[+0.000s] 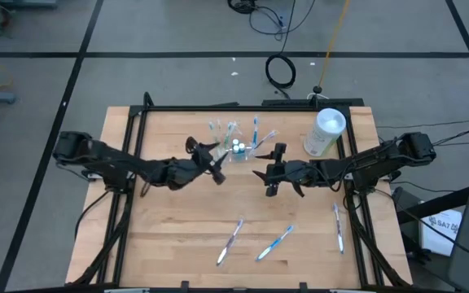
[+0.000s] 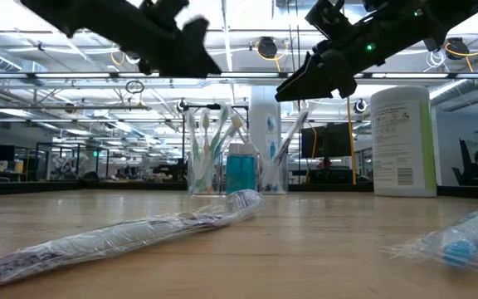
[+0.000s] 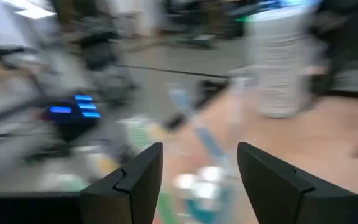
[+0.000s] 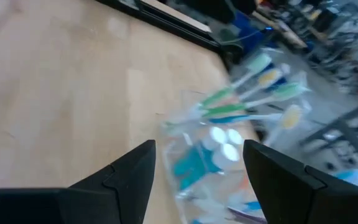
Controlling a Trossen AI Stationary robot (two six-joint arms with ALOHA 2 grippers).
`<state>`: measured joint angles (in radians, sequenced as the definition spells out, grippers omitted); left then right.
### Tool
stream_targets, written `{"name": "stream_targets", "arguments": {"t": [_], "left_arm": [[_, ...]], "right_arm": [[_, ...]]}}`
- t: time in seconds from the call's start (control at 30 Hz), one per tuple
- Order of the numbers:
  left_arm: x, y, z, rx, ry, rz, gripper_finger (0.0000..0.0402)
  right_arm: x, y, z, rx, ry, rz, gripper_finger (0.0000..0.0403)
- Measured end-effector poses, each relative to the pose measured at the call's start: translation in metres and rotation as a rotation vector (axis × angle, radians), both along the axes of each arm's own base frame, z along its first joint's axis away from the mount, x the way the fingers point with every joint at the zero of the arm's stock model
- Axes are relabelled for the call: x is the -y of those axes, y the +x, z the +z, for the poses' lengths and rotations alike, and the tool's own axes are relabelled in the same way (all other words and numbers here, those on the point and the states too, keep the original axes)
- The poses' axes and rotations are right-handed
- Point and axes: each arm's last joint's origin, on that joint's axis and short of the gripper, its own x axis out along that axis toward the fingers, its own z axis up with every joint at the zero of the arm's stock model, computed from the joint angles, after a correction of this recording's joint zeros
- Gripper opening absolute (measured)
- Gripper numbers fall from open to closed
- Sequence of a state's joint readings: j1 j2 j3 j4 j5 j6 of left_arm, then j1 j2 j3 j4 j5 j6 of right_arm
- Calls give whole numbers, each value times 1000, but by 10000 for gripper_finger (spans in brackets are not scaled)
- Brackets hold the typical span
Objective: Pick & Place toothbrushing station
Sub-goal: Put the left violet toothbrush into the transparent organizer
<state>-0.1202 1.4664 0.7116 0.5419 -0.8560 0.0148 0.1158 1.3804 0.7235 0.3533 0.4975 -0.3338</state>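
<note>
Near the surface's [image 1: 177, 220] far edge — clear cup [image 1: 238, 150] of toothbrushes, upright. Beside it, left gripper [image 1: 216, 160] and right gripper [image 1: 265, 173] — both open, empty.

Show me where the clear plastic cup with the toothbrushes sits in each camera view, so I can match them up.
High view: clear cup at table's far centre, between both hands.
Low view: cup centre, standing beyond the wrapped toothbrushes.
Left wrist view: blurred, likely the cup low between the fingers.
Right wrist view: cup between the fingers, brushes fanning out.
Shared landmark: white cylindrical container, also.
</note>
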Motion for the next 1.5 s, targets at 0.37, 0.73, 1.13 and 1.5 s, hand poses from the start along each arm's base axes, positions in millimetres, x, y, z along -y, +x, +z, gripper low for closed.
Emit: {"name": "stream_targets", "arguments": {"t": [0.37, 0.73, 1.13, 1.5], "left_arm": [[9, -10, 18, 96, -273, -377, 214], [11, -9, 14, 65, -269, -393, 214], [7, -17, 27, 60, -190, -405, 214], [3, -54, 67, 159, -195, -411, 214]], "right_arm": [[-7, 2, 1, 33, 178, 211, 235], [-27, 15, -14, 43, 465, 480, 235], [-56, 49, -79, -34, 688, 644, 235], [-57, 75, -118, -122, 660, 623, 235]]}}
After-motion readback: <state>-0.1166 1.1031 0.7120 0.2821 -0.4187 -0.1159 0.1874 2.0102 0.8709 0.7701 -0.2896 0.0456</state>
